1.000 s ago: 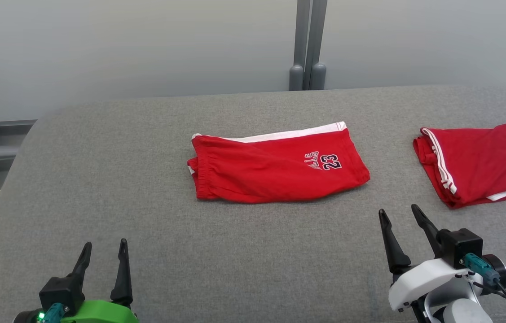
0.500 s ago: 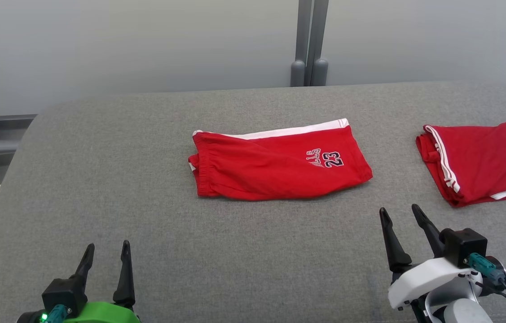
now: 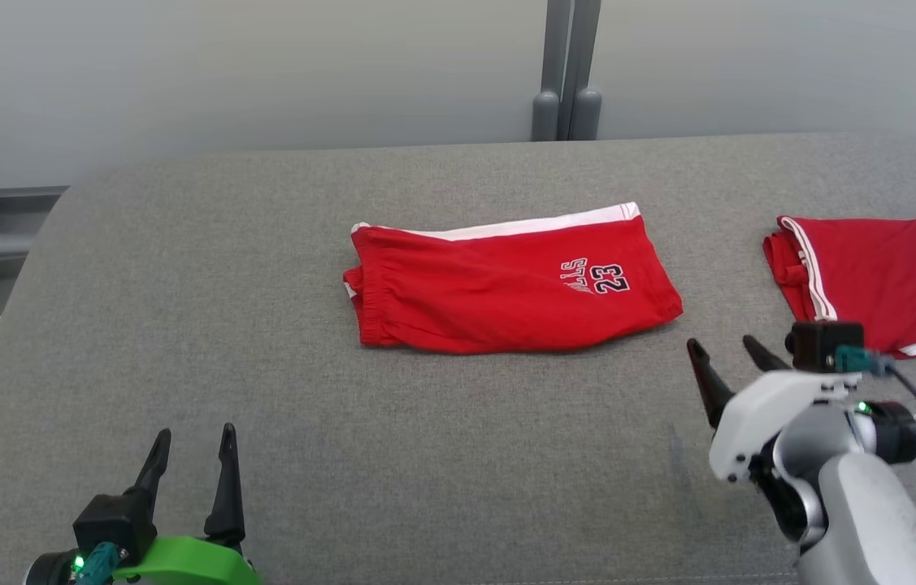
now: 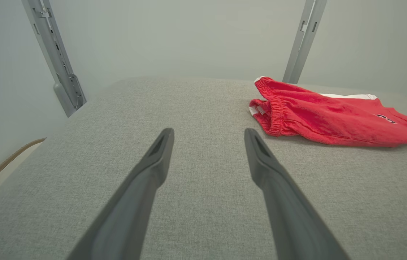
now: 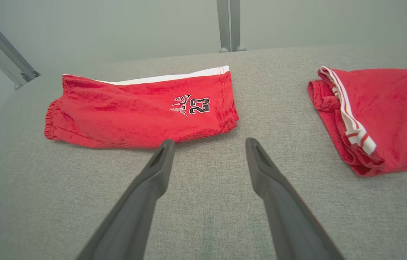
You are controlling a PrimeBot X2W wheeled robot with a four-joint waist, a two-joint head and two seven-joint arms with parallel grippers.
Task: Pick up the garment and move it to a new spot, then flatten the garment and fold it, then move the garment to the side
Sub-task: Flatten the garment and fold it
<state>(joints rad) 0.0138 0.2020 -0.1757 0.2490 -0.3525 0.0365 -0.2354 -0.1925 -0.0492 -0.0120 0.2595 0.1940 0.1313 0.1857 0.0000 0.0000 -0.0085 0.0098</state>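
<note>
Garment (image 3: 506, 292) folded flat on grey table (image 3: 262, 244), left tool (image 3: 195, 432) and right tool (image 3: 722, 344) spread wide, both empty

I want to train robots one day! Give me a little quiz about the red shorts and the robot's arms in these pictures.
1. Fill the gap: the left end effector and the right end effector are both ___, holding nothing.
2. True or false: the shorts with number 23 lie folded near the middle of the grey surface.
3. Pick one: the other red garment lies nearer to A, the left end effector, or B, the right end effector?
Key: 1 open; 2 true; 3 B.
</note>
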